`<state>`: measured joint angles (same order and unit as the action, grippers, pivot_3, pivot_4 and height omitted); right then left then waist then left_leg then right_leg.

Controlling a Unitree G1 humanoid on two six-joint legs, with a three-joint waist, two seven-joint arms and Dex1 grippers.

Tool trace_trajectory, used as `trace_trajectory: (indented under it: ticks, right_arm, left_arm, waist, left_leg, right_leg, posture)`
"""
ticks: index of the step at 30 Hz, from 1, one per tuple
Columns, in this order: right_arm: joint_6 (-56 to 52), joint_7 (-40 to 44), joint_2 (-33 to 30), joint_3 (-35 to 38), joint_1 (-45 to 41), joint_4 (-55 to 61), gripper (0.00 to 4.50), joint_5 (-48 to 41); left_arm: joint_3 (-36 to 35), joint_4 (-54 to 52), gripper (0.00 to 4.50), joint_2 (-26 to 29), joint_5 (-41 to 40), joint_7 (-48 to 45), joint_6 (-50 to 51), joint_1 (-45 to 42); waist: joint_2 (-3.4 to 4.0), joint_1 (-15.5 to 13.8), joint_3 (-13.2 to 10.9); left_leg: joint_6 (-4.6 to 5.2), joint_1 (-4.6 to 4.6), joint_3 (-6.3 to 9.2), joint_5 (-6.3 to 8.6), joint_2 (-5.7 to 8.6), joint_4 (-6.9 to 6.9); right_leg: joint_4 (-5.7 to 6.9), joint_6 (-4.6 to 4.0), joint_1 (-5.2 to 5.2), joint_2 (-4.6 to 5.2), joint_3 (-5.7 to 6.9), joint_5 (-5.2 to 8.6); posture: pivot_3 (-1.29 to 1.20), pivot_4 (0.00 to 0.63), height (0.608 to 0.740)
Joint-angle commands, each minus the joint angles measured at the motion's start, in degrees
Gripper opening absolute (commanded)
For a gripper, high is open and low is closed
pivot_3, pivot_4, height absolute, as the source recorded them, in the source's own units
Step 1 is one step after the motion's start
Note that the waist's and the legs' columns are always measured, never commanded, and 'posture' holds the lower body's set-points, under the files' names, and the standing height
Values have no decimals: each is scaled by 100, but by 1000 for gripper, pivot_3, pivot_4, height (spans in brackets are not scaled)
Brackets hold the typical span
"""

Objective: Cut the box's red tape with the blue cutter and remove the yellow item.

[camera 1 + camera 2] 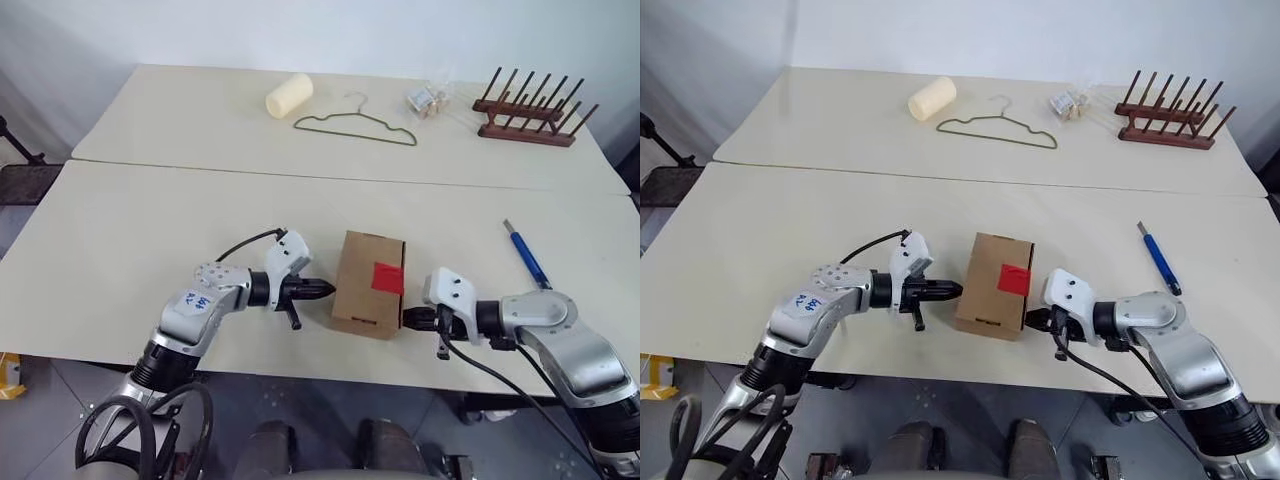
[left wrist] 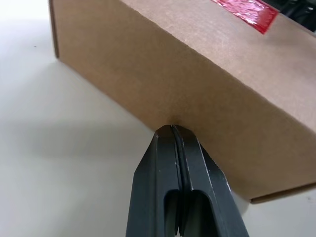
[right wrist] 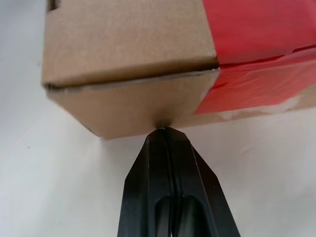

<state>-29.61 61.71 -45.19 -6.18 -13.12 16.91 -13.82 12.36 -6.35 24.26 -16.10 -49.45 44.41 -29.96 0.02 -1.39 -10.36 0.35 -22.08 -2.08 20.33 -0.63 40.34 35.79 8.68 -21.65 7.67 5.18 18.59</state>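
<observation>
A: So, where does the box (image 1: 368, 283) sit?

B: On the near table (image 1: 120, 260), close to its front edge, between the two arms. The red tape (image 1: 388, 277) covers part of its top and folds over the edge onto the side facing the right arm.

A: And the left gripper (image 1: 326, 290)?

B: Clenched, with nothing between its fingers. In the left wrist view the two black fingers (image 2: 168, 187) lie pressed together and their tip touches the plain cardboard side of the box.

A: The right gripper (image 1: 407, 319)?

B: Also clenched and empty. Its closed tip meets the opposite side of the box, on bare cardboard just beside the edge of the red tape. So the box is pinched between two closed tips, one on each side.

A: Where is the blue cutter (image 1: 526, 254)?

B: Lying flat on the table beyond the right arm, well apart from the box, untouched.

A: Anything on the far table?

B: A pale cream roll (image 1: 289, 95), a wire hanger (image 1: 355, 121), a small clear packet (image 1: 427, 99) and a dark wooden rack (image 1: 530, 107) of pegs.
</observation>
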Motion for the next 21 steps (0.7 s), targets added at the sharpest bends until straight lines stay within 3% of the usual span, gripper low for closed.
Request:
trace_trajectory:
  ticks: [1,6,9,11,14,18,21]
  right_arm:
    - [290,-34,-103,155,-137,-150,25,38]
    - [342,61,-236,267,-227,-310,25,-16]
    - [46,365,-625,486,-227,-276,25,-273]
    - [-842,533,-945,747,-319,-184,182,-768]
    - [-2188,609,-1305,1046,-567,-97,920,-1510]
    - [-3614,139,-1292,1374,-1214,-157,2266,-2106]
    - [-4562,-409,-875,1663,-1972,-331,3357,-2522]
  left_arm:
    - [127,-321,0,-77,-236,-183,-90,36]
    - [151,-285,0,-49,-189,-181,-60,7]
    - [162,-297,0,695,-60,-540,83,-30]
    - [185,-286,0,1343,20,-932,-15,-118]
    - [-139,-167,0,1536,-312,-1178,-138,-456]
    - [-776,211,0,669,-998,-1063,-257,-1178]
    - [-613,447,0,143,-936,-947,-465,-1540]
  waist:
    - [0,0,0]
    - [0,6,0]
    - [0,7,0]
    - [2,32,-1]
    - [2,14,-1]
    - [-1,-62,-3]
    - [-1,-14,-3]
  left_leg:
    - [0,0,0,0,1,0]
    - [0,1,-1,0,-1,0]
    - [0,0,-1,0,-1,-1]
    - [0,0,-1,0,-3,-2]
    - [-1,3,-2,-1,-6,-5]
    - [5,-8,14,-2,-5,17]
    - [8,-15,12,0,2,23]
  right_leg:
    - [0,0,0,0,0,0]
    - [0,0,0,-1,0,0]
    - [-2,0,0,-1,0,0]
    - [-2,-1,-2,-3,0,0]
    - [-3,-10,-1,-4,-1,-4]
    - [-6,-8,9,1,6,-7]
    - [-9,0,7,3,5,-12]
  posture:
    - [0,150,740]
    - [0,150,740]
    - [0,150,740]
    - [0,150,740]
    - [0,150,740]
    - [0,150,740]
    - [0,150,740]
